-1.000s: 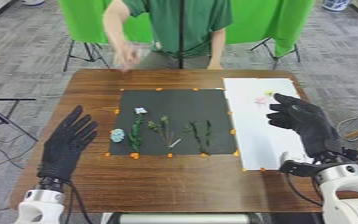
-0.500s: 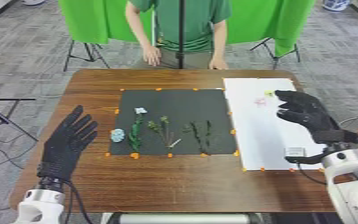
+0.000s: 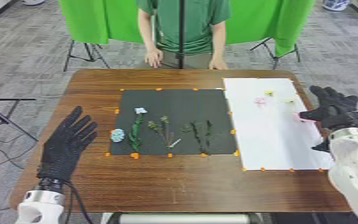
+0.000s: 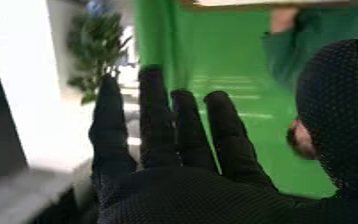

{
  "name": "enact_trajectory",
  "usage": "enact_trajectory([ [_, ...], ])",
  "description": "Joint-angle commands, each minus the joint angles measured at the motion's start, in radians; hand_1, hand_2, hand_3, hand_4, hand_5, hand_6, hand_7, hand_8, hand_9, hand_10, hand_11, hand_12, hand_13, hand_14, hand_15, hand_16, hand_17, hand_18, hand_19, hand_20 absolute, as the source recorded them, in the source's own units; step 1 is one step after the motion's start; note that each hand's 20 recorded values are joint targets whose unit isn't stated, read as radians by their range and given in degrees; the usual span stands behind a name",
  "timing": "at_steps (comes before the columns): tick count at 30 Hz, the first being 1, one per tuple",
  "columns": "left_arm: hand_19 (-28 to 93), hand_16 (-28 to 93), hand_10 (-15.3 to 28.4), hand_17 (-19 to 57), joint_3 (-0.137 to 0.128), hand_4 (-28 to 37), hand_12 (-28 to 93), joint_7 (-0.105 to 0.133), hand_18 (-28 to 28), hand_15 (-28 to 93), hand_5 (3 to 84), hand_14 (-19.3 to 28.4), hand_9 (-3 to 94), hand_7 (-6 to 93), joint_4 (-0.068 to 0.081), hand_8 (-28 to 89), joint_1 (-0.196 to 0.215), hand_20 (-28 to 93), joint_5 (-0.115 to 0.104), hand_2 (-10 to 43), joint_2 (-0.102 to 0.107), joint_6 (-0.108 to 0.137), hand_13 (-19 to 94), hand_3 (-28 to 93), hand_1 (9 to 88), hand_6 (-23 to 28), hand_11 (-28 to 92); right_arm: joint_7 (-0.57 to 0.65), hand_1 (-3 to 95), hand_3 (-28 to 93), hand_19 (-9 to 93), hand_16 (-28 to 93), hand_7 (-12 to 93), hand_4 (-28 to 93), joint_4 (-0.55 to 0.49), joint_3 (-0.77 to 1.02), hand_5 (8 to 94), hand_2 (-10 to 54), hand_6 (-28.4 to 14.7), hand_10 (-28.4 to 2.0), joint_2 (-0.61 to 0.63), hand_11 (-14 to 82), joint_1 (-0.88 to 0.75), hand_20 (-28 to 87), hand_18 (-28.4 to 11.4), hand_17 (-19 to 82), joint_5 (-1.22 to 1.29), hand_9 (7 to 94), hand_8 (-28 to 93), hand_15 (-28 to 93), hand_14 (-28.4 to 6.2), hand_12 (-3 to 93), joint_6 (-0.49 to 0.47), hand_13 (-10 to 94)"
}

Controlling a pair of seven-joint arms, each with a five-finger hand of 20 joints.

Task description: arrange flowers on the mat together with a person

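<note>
- On the black mat [image 3: 213, 100], toward its left edge: a light blue flower [image 3: 117, 135], with a white flower [image 3: 140, 111] on an upright leafy stem [image 3: 135, 136] just beside it.
- Mid-mat: branched green stems [image 3: 165, 133], with a short pale stick [image 3: 175, 143] by their lower ends.
- Right of the mat's middle: two thin dark green sprigs [image 3: 197, 134], close together.
- Around the mat's border: orange tabs [image 3: 135, 155].
- Just right of the mat, on the brown counter [image 3: 184, 185]: a white sheet [image 3: 260, 135], bearing a pink bloom [image 3: 260, 101] and a small yellow bloom [image 3: 269, 93].
- Farther from the mat, at the sheet's outer side: a second pink bloom [image 3: 302, 118]; it seems to lie against the right hand [image 3: 338, 107], though contact cannot be confirmed.
- Right hand, well right of the mat: fingers straight and spaced, thumb wide, holding nothing.
- Left hand [image 3: 67, 145], left of the mat: fingers straight, slightly parted, holding nothing.
</note>
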Motion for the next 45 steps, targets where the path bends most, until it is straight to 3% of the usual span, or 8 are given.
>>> enact_trajectory([
  [1, 43, 3, 11.0, -12.1, 0.01, -25.4, 15, 0.008, 21.8, 18, 29.2, 14.1, 25.5, 14.1, 0.006, -9, 0.01, 9, -0.015, 1.3, 0.005, 0.007, 21, 72, 26.2, 1.7, 13, 0.055, 30.2, 81, 61, 17, 25, -28, 0.07, -0.088, 30.8, -9.5, -4.4, -10.5, 0.003, 26.0, 0.122, 31, -18.6, 12, -0.017, 34.2, -14, 52, -8.5, 23.3, -0.077, 38],
  [8, 43, 3, 11.1, -12.0, 0.013, -25.5, 15, 0.007, 21.8, 18, 29.2, 14.1, 25.5, 14.1, 0.009, -9, 0.006, 9, -0.019, 1.3, 0.01, 0.009, 21, 72, 26.3, 1.7, 13, 0.058, 32.3, 81, 65, 16, 31, -28, 0.144, -0.13, 39.7, -9.5, -1.6, -11.0, -0.014, 34.4, 0.167, 33, -18.6, 16, -0.019, 44.3, -17, 60, -8.1, 22.8, -0.131, 48],
  [13, 43, 3, 11.0, -12.1, 0.013, -25.5, 15, 0.003, 21.8, 18, 29.2, 14.1, 25.5, 14.2, 0.009, -9, 0.006, 9, -0.018, 1.4, 0.009, 0.009, 21, 72, 26.4, 1.7, 13, 0.074, 37.5, 82, 71, 17, 37, -28, 0.185, -0.16, 48.4, -9.5, 1.2, -10.1, -0.024, 44.1, 0.184, 34, -17.8, 21, -0.033, 55.5, -19, 63, -6.9, 24.8, -0.084, 58],
  [17, 43, 3, 11.0, -12.1, 0.012, -25.5, 15, 0.004, 21.8, 18, 29.2, 14.1, 25.6, 14.1, 0.01, -9, 0.006, 9, -0.017, 1.4, 0.01, 0.01, 21, 71, 26.4, 1.8, 13, 0.045, 48.0, 75, 75, 28, 47, -28, 0.206, -0.176, 55.6, -9.5, 1.9, -7.5, -0.027, 29.4, 0.195, 36, -17.6, 26, -0.049, 69.3, -7, 60, -4.7, 43.6, -0.05, 66],
  [21, 43, 3, 11.0, -12.1, 0.014, -25.5, 15, 0.003, 21.8, 18, 29.3, 14.1, 25.5, 14.1, 0.012, -9, 0.004, 9, -0.018, 1.3, 0.011, 0.01, 21, 72, 26.4, 1.8, 13, 0.015, 54.3, 75, 79, 30, 50, -28, 0.187, -0.201, 67.8, -9.5, 3.0, -5.7, -0.019, 23.9, 0.188, 37, -17.0, 33, -0.033, 83.2, -2, 61, -4.5, 50.1, 0.085, 75],
  [28, 43, 3, 11.0, -12.1, 0.015, -25.5, 15, 0.001, 21.8, 18, 29.4, 14.1, 25.6, 14.2, 0.011, -9, 0.003, 9, -0.019, 1.4, 0.011, 0.011, 21, 72, 26.4, 1.8, 13, -0.104, 54.3, 77, 81, 30, 49, -28, 0.066, -0.345, 70.9, -9.5, 2.6, -5.3, -0.036, 23.2, 0.284, 38, -16.8, 34, -0.056, 85.7, -3, 62, -4.6, 50.7, 0.377, 77],
  [31, 43, 3, 11.0, -12.0, 0.016, -25.5, 15, -0.005, 21.8, 18, 29.4, 14.1, 25.6, 14.2, 0.013, -9, -0.001, 9, -0.016, 1.4, 0.008, 0.006, 21, 72, 26.4, 1.8, 13, -0.191, 54.0, 78, 81, 30, 49, -28, 0.046, -0.436, 71.2, -9.5, 2.5, -5.2, -0.08, 23.3, 0.372, 39, -16.8, 35, -0.039, 85.9, -3, 63, -4.5, 51.0, 0.418, 77],
  [45, 43, 3, 11.1, -12.1, 0.028, -25.4, 15, -0.017, 21.7, 18, 29.3, 14.1, 25.6, 14.0, 0.019, -9, -0.016, 9, -0.012, 1.5, 0.002, -0.008, 21, 71, 26.4, 1.8, 13, -0.495, 53.2, 79, 80, 31, 50, -28, 0.223, -0.764, 70.8, -9.5, 2.7, -5.1, -0.381, 23.1, 0.617, 40, -16.5, 34, -0.056, 85.9, -3, 63, -4.0, 52.0, 0.21, 76],
])
